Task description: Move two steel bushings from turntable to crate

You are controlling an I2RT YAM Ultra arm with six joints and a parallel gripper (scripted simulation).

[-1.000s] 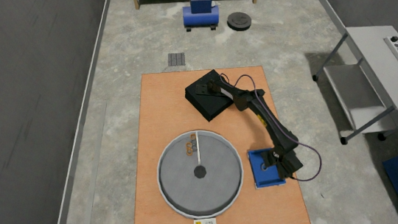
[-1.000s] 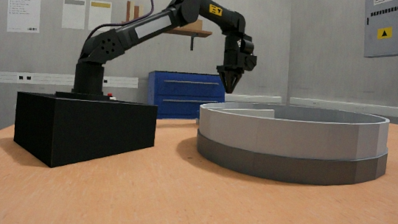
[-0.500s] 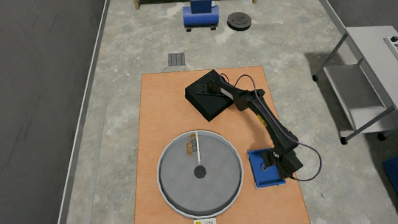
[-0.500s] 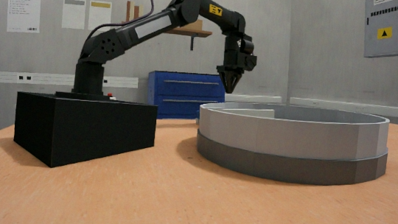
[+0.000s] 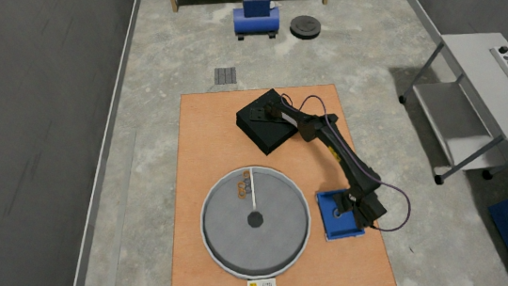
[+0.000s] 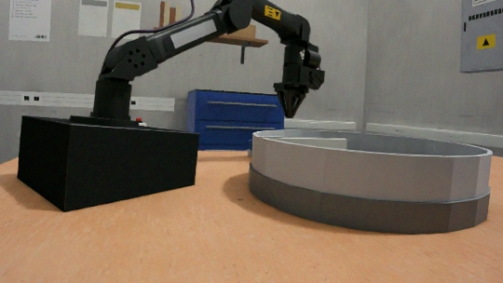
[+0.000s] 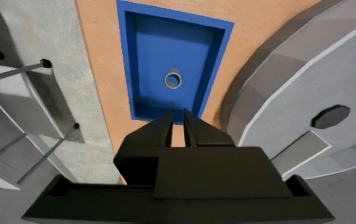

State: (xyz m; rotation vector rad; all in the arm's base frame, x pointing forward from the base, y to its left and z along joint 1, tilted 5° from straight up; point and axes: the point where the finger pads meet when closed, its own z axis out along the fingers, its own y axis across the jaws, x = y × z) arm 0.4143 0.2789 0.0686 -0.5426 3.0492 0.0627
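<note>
Fingers (image 6: 290, 116) were narrow, nothing visible between, above crate (image 5: 341, 237) (image 7: 126, 65) near the table's (image 5: 207, 128) (image 6: 140, 238) (image 7: 102, 65) right edge; one steel bushing (image 5: 337, 213) (image 7: 173, 80) lay inside. Turntable (image 5: 307, 243) (image 6: 373, 168) (image 7: 280, 90) bushings sat bunched, risking a bronze mispick.

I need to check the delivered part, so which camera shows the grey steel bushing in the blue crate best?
The wrist view: the grey steel ring-shaped bushing appears whole and largest. The top view shows it small, beside the arm; the exterior view doesn't show it.
</note>
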